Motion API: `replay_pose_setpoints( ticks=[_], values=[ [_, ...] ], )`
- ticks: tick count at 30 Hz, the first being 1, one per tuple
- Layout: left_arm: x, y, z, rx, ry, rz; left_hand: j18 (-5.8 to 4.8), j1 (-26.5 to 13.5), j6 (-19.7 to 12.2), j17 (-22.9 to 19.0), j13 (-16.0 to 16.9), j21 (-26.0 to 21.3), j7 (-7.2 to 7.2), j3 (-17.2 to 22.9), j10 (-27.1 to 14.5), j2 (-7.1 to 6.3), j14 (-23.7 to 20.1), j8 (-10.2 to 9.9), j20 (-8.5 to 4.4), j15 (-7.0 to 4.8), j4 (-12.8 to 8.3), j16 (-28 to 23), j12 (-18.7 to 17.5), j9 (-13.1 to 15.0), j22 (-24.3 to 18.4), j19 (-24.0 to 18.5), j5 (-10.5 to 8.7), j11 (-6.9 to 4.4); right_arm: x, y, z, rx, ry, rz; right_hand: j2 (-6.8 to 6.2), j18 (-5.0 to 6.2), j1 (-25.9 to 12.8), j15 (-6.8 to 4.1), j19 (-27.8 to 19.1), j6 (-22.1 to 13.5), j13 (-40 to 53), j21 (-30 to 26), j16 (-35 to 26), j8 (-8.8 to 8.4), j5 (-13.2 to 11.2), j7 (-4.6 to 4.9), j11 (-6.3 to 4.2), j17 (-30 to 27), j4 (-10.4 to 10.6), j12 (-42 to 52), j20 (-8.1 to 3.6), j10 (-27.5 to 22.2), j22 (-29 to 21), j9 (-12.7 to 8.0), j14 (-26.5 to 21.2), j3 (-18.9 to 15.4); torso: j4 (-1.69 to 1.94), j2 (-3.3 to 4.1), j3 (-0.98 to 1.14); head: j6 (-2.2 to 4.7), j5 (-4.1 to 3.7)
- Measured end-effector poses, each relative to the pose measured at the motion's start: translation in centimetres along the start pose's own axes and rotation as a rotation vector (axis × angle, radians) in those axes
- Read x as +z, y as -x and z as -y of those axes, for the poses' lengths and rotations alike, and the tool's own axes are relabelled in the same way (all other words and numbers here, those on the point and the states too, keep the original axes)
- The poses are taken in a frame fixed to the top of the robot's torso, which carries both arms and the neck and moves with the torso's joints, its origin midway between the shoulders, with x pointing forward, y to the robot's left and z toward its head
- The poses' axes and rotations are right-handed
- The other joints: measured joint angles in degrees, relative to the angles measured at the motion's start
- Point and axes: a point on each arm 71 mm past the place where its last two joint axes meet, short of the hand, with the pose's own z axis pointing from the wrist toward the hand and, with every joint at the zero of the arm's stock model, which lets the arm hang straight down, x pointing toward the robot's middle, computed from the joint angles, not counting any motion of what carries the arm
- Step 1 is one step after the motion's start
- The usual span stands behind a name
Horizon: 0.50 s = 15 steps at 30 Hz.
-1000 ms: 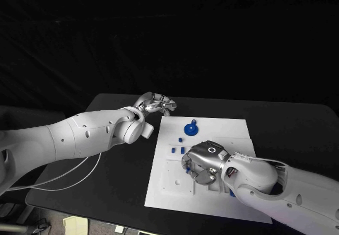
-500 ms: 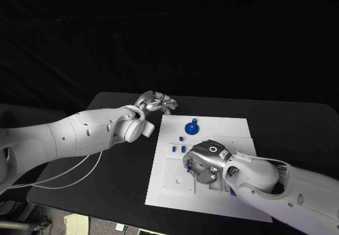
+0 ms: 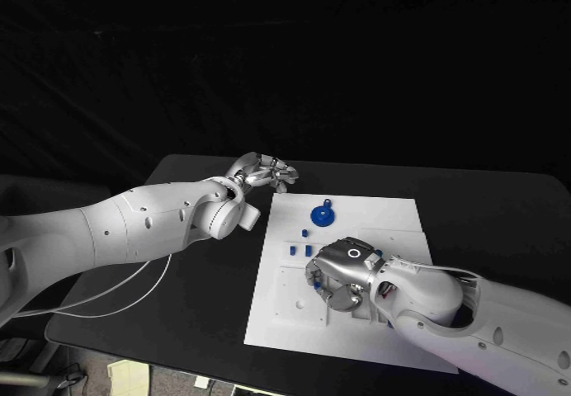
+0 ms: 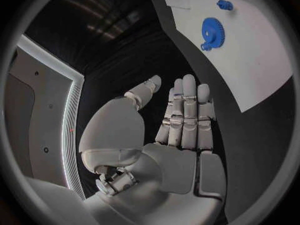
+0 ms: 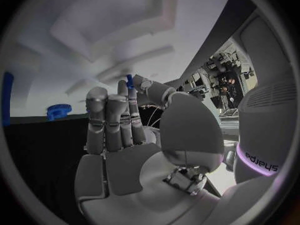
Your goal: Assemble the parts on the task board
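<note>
My right hand (image 5: 128,135) pinches a peg (image 5: 129,80) by its tip, board (image 3: 393,219) at twelve o'clock. It looks light, stiff and slippery. My left hand (image 4: 169,130) is released, holding nothing.

"sharpa" stands on the right arm (image 5: 265,160).

Blue gear (image 3: 323,216) – flat on white task board (image 3: 393,219).

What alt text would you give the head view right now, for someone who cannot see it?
The right hand is low over the middle of the white task board on the black table, pinching a small blue part. The left hand hovers off the board's far left corner, fingers apart and holding nothing. A blue gear and several small blue pieces lie on the board.
</note>
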Motion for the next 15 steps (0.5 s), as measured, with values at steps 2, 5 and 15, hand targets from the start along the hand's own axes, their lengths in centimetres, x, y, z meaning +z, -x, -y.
replay_pose_setpoints(
  ticks=[2,5,15],
  values=[
    [0.00,-0.01,0.00,0.000,0.000,0.000,0.00,0.0,0.0,0.0,0.0,0.0,0.00,0.0,0.0,0.00,0.0,0.0,0.00,0.00,0.0,0.0,0.0,0.0,0.0,0.0,0.00,0.00,0.07,-0.01,-0.06,-0.002,0.001,0.000,0.00,0.00,0.0,0.00,0.0,0.0,0.0,0.0,0.0,0.00,0.0,0.00,0.00,0.0,0.0,0.0,0.00,0.0,0.0,0.0,0.0,0.0,0.00,0.00,0.01,-0.09,0.00],
    [0.00,-0.02,0.00,0.000,0.001,0.000,-0.02,0.0,0.0,0.0,0.0,0.0,0.00,0.0,0.0,0.00,0.0,0.0,0.00,-0.03,0.0,0.0,0.0,0.0,0.0,0.0,0.00,0.00,0.15,-0.02,-0.14,-0.004,0.001,-0.001,0.00,0.00,0.0,0.00,0.0,0.0,0.0,0.0,0.0,0.00,0.0,0.00,0.00,0.0,0.0,0.0,-0.01,0.0,0.0,0.0,0.0,0.0,0.01,0.00,0.01,-0.15,0.00],
    [-0.01,0.01,-0.02,0.000,0.002,0.000,-0.10,0.0,0.0,0.1,0.0,0.0,0.00,0.0,0.0,0.00,0.2,0.0,0.00,-0.21,0.0,-0.2,-0.2,0.0,0.0,0.0,0.00,0.00,0.11,-0.17,0.07,0.003,-0.005,-0.007,-0.43,0.00,-1.0,0.14,0.0,-1.3,-0.4,0.0,0.0,-0.88,2.5,0.64,0.31,-0.2,-0.8,-1.4,0.00,-0.3,0.0,-0.3,-0.1,-0.8,0.00,0.00,0.01,-0.22,-0.03]
  ],
)
